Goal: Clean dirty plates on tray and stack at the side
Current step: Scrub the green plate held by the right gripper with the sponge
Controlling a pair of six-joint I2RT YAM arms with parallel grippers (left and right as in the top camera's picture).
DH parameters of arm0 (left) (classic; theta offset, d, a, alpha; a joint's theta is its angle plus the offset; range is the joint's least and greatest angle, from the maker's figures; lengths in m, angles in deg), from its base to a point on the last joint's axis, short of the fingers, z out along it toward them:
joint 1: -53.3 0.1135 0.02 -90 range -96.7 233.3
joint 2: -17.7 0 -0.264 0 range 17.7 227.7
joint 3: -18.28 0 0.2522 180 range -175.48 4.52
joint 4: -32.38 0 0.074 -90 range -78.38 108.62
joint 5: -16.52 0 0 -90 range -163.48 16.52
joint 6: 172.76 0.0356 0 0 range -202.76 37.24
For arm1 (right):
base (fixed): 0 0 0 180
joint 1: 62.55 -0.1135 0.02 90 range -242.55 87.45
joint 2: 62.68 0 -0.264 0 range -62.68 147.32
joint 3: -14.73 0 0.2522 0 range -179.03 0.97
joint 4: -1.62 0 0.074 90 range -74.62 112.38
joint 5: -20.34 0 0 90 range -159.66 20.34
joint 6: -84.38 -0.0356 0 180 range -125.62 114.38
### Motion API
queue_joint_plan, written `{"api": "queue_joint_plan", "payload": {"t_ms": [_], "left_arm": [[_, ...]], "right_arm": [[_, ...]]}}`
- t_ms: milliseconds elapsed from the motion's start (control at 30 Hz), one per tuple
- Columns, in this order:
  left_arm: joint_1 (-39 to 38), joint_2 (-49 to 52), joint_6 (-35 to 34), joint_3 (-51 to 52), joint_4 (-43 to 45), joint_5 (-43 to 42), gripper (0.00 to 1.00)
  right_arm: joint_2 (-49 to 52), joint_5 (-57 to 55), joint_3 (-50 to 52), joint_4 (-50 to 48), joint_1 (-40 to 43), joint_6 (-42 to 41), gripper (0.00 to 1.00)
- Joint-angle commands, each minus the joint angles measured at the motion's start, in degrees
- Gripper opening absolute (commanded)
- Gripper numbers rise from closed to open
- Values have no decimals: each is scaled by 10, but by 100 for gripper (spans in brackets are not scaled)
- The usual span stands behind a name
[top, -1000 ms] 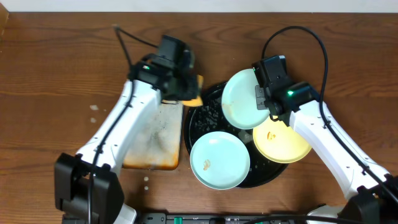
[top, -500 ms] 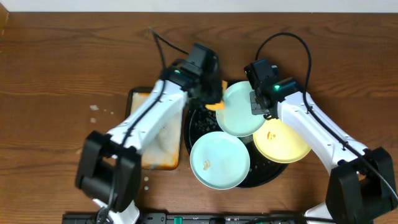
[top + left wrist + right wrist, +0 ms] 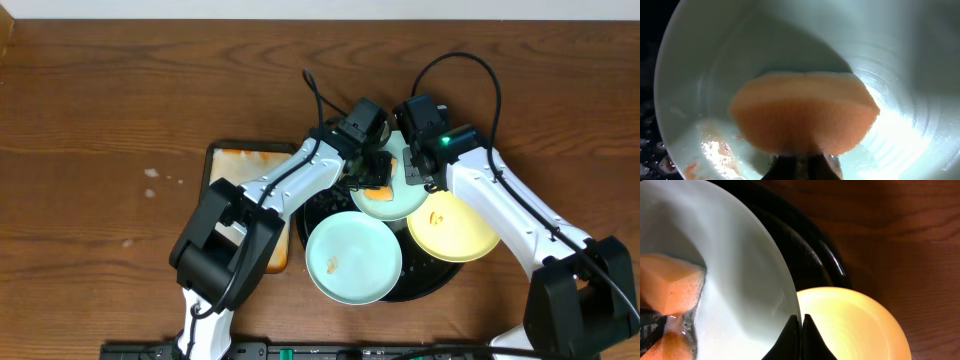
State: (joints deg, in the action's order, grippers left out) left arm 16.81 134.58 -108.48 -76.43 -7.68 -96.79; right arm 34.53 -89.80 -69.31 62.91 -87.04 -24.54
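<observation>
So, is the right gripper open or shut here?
Shut. In the right wrist view the right gripper has its fingertips pinched together on the rim of the mint plate it holds.

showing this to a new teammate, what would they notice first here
Mid-table, the orange sponge clamped in the left jaws presses into a pale mint plate that the right jaws pinch by its rim over the black tray. On the tray lie a second mint plate in front, with an orange speck, and a yellow plate at right.
</observation>
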Motion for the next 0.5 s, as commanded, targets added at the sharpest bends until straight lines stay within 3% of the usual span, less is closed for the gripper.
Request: {"api": "queue_joint_plan", "payload": {"t_ms": [0,300,467], "left_arm": [[1,39,6,2,-9,16,8],[0,46,21,2,-66,162,8],[0,46,21,2,-75,200,8]], "right_arm": [[-6,-10,-1,-1,0,-10,1],[-6,-11,-1,-1,0,-10,1],[-6,-23,-1,3,0,-10,1]]}}
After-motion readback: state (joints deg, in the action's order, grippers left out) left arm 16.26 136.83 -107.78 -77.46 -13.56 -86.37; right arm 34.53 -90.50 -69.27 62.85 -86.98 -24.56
